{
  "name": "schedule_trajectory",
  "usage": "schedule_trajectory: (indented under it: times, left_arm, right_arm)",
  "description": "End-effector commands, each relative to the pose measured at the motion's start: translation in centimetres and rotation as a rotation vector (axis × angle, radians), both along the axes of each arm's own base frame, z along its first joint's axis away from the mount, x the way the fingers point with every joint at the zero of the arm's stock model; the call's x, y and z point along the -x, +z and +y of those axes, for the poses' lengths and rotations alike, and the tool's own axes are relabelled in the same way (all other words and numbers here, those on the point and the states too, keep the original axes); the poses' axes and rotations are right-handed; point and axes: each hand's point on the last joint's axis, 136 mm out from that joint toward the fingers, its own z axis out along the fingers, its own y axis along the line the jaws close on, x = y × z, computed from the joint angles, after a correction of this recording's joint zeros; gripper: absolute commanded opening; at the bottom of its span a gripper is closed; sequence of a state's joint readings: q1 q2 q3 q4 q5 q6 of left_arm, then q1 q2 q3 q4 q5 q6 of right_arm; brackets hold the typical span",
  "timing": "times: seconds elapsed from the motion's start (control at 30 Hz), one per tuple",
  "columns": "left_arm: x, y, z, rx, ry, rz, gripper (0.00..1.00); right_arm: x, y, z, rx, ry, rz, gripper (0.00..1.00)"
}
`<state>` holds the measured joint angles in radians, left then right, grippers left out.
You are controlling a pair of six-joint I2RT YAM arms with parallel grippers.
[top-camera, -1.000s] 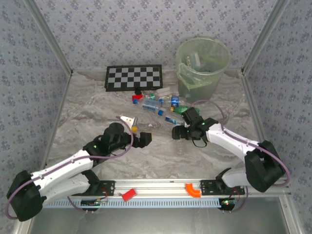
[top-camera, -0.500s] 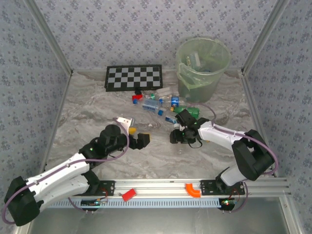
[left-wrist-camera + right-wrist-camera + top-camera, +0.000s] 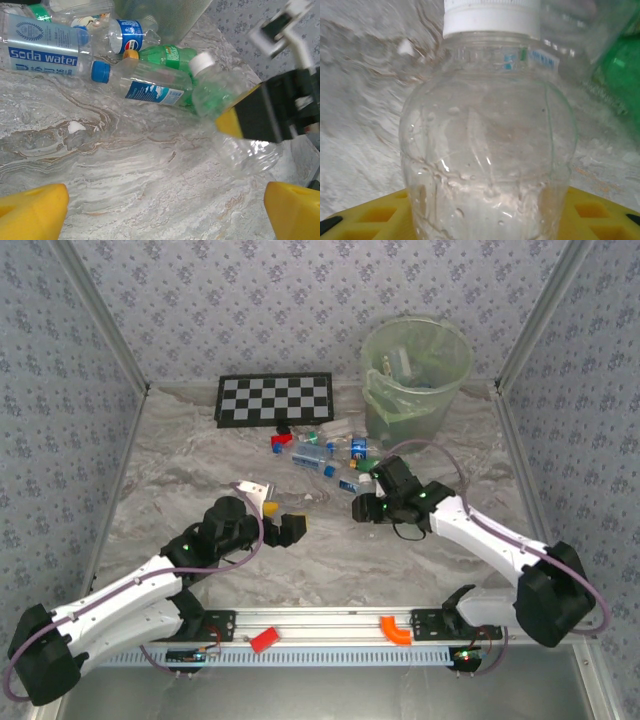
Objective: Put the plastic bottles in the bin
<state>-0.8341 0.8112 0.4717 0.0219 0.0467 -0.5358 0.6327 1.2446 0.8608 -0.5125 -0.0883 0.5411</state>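
Bottle inside right end effector

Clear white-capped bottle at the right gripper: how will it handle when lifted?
The clear bottle looks empty, so probably very light. Its thin, creased wall will likely flex under the right gripper rather than crack. Smooth and round, it may slip or roll.

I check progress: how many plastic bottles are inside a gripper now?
1: the clear plastic bottle with a white cap sits between the right gripper's yellow fingers, beside the bottle pile. The left gripper is open and empty.
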Motion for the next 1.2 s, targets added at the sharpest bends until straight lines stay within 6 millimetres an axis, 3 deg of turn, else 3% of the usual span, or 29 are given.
schedule_trajectory:
  times: [0.0,0.13,0.4,0.67,0.97,1.17]
  left_arm:
    - [-0.4,1.8,-0.1,0.018,0.009,-0.053,1.00]
    - [-0.4,2.0,-0.2,0.027,0.005,-0.061,1.00]
    - [0.0,2.7,0.1,0.056,0.000,-0.091,1.00]
    - [0.5,3.6,0.0,0.082,-0.024,-0.110,1.00]
    - [1.1,3.9,0.0,0.111,-0.044,-0.108,1.00]
    - [1.8,5.0,-0.1,0.119,-0.085,-0.123,1.00]
  right_arm:
    - [-0.7,4.4,-0.7,-0.007,-0.013,-0.089,0.53]
    - [-1.7,8.6,-2.2,0.038,-0.022,-0.185,0.53]
    - [-6.3,19.0,-6.5,0.043,-0.180,-0.422,0.50]
    - [-11.4,26.3,-10.7,0.023,-0.336,-0.546,0.51]
    - [-17.6,29.7,-14.8,0.060,-0.472,-0.587,0.51]
    - [-21.7,29.0,-17.1,0.121,-0.515,-0.551,0.51]
